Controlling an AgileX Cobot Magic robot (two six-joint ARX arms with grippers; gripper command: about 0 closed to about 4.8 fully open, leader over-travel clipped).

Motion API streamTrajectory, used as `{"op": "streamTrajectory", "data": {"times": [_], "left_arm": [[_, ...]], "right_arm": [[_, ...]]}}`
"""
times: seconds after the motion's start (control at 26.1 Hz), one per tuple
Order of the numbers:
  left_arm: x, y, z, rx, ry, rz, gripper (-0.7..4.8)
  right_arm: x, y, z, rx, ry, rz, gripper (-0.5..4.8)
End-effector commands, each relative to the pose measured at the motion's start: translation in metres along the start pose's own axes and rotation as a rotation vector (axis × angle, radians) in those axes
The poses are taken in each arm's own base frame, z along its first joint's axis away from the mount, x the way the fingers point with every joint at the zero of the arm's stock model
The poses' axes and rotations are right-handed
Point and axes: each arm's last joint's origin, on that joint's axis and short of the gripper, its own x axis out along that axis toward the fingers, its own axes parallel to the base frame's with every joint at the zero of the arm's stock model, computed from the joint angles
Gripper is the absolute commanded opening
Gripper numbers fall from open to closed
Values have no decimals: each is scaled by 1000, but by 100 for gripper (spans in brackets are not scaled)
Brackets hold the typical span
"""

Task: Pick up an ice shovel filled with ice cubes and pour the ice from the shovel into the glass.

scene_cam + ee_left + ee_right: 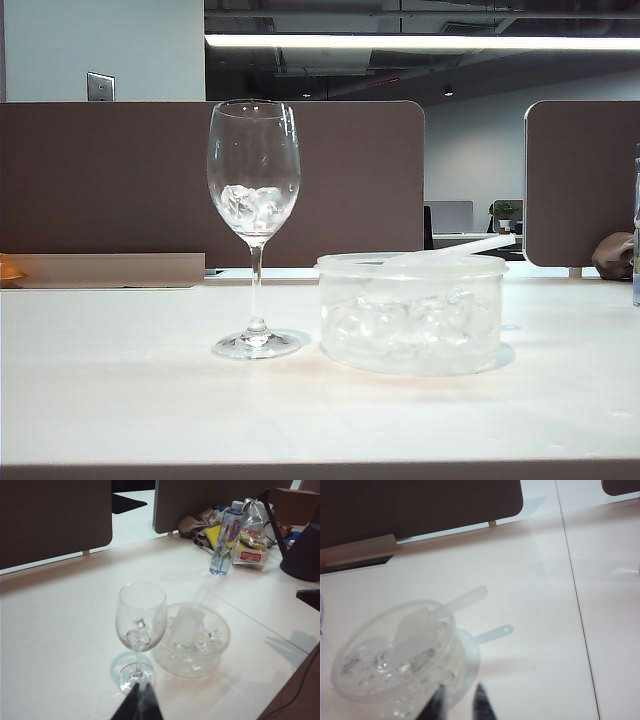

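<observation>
The glass stands upright on the white table with a few ice cubes in its bowl. Right beside it is a round translucent tub holding more ice cubes. The ice shovel lies in the tub, head on the ice and handle sticking out over the rim. My left gripper hovers high above the table, fingers together, holding nothing. My right gripper is above the table, well back from the tub, jaws apart and empty. Neither gripper shows in the exterior view.
A water bottle and snack bags sit at the far side of the table. A dark object stands beside them. Brown partitions back the table. The table's edge runs close to the tub.
</observation>
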Motion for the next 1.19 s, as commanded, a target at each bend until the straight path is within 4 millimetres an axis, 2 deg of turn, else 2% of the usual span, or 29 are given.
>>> {"op": "streamTrajectory", "data": {"times": [0.04, 0.69, 0.84, 0.92, 1.19], "left_arm": [[0, 0, 1, 6, -10, -4, -5], [0, 0, 1, 6, -10, -4, -5], [0, 0, 1, 6, -10, -4, -6], [0, 0, 1, 5, -9, -4, -6], [0, 0, 1, 4, -8, -4, -6]], "right_arm": [[0, 0, -2, -5, 27, 4, 72], [-1, -1, -3, -12, 40, -7, 72], [-8, -3, -2, -12, -14, -26, 72], [-11, -6, 2, -3, -64, -112, 72], [-10, -15, 0, 4, -91, -254, 72]]}}
